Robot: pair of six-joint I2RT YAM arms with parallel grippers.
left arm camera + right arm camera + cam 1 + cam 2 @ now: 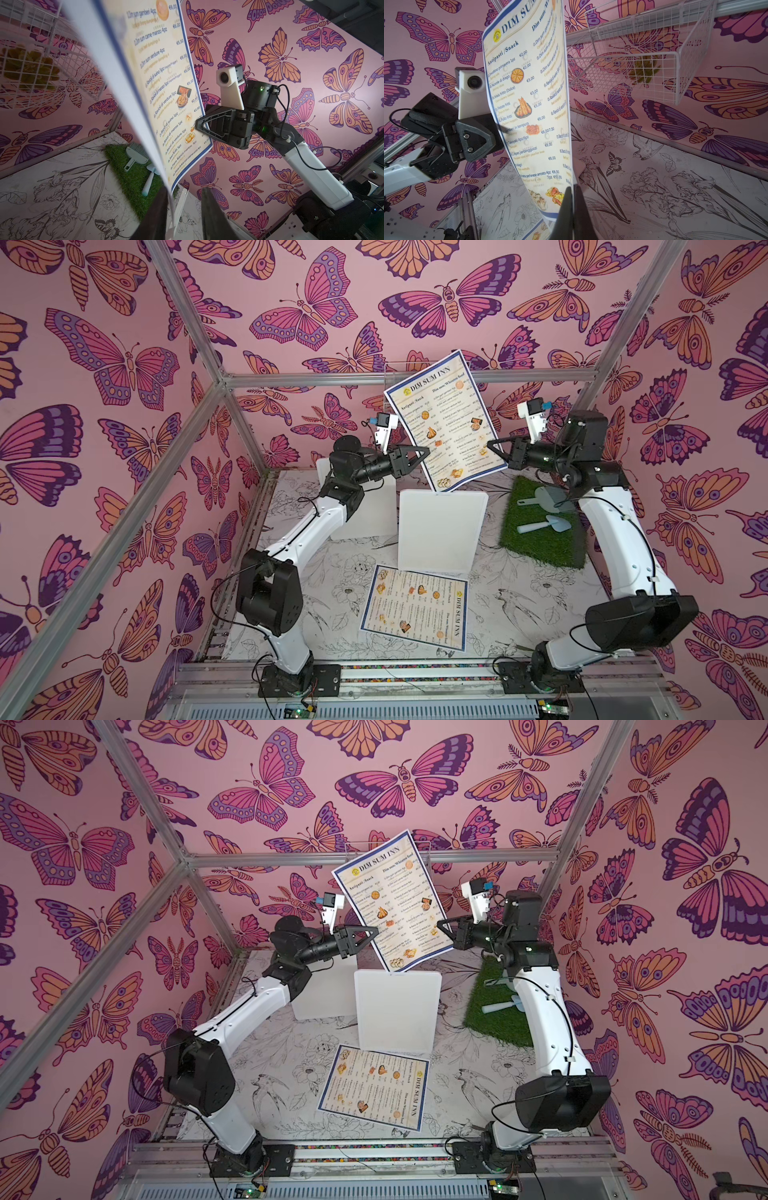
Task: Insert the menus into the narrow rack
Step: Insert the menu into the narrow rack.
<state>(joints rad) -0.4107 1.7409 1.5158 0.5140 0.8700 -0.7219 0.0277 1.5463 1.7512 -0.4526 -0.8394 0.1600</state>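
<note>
One menu (449, 418) (395, 898) hangs upright and tilted in mid air between my two grippers. My right gripper (490, 444) (573, 187) is shut on its right edge near the bottom. At the opposite edge, my left gripper (428, 452) (185, 190) stands open; the sheet (162, 72) lies against one finger with a gap to the other. The menu's lowest corner hangs just above the top of the narrow rack (442, 531) (397, 1011), a white upright holder. The second menu (415, 610) (374, 1085) lies flat on the table in front of the rack.
A white wire basket (633, 62) (41, 52) with a green plant hangs on the back rail, behind the held menu. A grass mat (540, 539) with two pale blue hand tools lies at the right. Another white upright box (374, 510) stands behind my left arm.
</note>
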